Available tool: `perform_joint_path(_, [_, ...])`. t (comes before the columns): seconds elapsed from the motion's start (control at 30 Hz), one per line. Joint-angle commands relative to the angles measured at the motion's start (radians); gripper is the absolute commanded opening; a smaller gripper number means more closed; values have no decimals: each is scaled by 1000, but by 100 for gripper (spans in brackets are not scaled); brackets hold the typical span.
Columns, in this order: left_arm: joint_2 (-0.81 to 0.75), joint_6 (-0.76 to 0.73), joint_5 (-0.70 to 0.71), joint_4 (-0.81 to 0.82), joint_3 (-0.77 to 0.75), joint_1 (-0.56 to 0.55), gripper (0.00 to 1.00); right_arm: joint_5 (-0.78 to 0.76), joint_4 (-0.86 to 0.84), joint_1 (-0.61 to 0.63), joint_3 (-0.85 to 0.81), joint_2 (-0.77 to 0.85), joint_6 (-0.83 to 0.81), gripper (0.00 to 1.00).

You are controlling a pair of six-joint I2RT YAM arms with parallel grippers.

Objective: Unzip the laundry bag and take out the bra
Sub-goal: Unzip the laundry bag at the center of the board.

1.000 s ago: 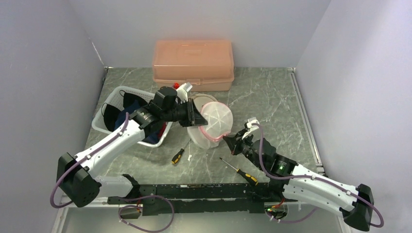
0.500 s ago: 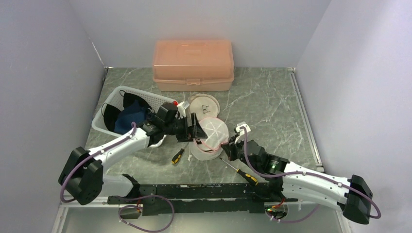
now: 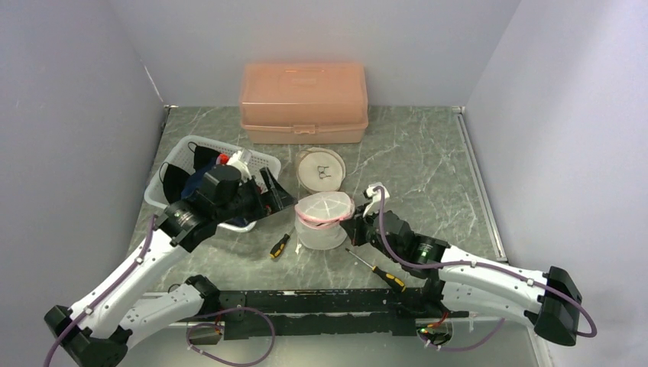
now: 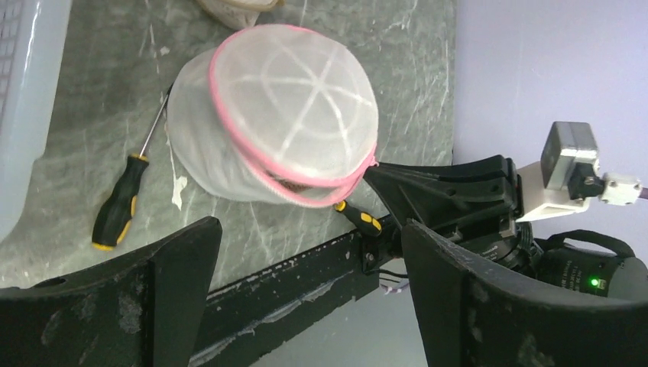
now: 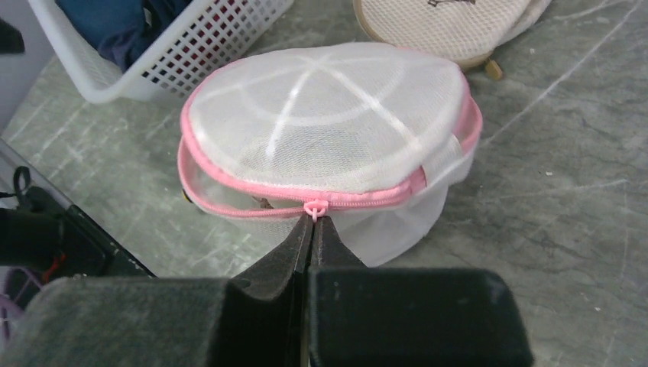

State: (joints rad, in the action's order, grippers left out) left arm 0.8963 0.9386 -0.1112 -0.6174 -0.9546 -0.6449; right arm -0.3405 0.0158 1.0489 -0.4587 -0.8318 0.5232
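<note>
The laundry bag [image 3: 322, 219] is a round white mesh pouch with a pink zipper, and it lies on the table at the middle. My right gripper [image 5: 313, 217] is shut on the bag's pink zipper pull [image 5: 314, 207], at the bag's near right side [image 3: 353, 228]. Left of the pull the zipper [image 5: 229, 200] gapes open. The bra is hidden, since the mesh does not let me make it out. My left gripper [image 3: 273, 191] hangs open to the left of the bag, apart from it. In the left wrist view the bag [image 4: 283, 130] lies beyond that gripper's [image 4: 309, 225] spread fingers.
A peach plastic box [image 3: 304, 102] stands at the back. A white basket [image 3: 191, 141] of dark clothes sits under my left arm. A beige round pouch [image 3: 321, 167] lies behind the bag. One screwdriver [image 3: 280, 245] lies left of the bag and another screwdriver [image 3: 376, 269] lies in front of it.
My left gripper opened, let go of the bag and drew back left toward the basket. The bag sank onto the table. My right gripper stayed shut on the pull and shifted left.
</note>
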Motion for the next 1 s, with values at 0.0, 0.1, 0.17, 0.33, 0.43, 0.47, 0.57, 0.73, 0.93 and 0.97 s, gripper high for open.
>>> perform_joint_path(0.0, [-12, 140, 40, -83, 15, -33, 94, -10, 12, 4, -68, -21, 25, 0])
perform_joint_path(0.1, [-2, 276, 168, -31, 59, -186, 93, -9, 12, 4, -80, -37, 24, 0])
perform_joint_path(0.17, [16, 343, 243, 19, 77, -274, 94, -5, 12, 3, -87, -49, 23, 0])
perform_joint_path(0.33, [146, 359, 230, 99, 48, -304, 94, 20, 3, 4, -93, -72, 21, 0])
perform_joint_path(0.43, [241, 354, 236, 87, 3, -303, 93, 39, -6, 5, -87, -76, 9, 0])
perform_joint_path(0.47, [258, 357, 247, 81, -8, -303, 94, 49, -10, 6, -81, -73, 3, 0])
perform_joint_path(0.57, [278, 383, 282, 96, -9, -302, 93, 64, -12, 6, -66, -59, -12, 0])
perform_joint_path(0.73, [325, 397, 292, 101, -22, -278, 93, 82, -13, 6, -38, -23, -28, 0])
perform_joint_path(0.93, [340, 403, 262, 167, 6, -241, 84, 92, -13, 8, -16, -2, -26, 0])
perform_joint_path(0.97, [347, 399, 262, 164, 3, -239, 82, 92, -13, 7, -12, 0, -25, 0])
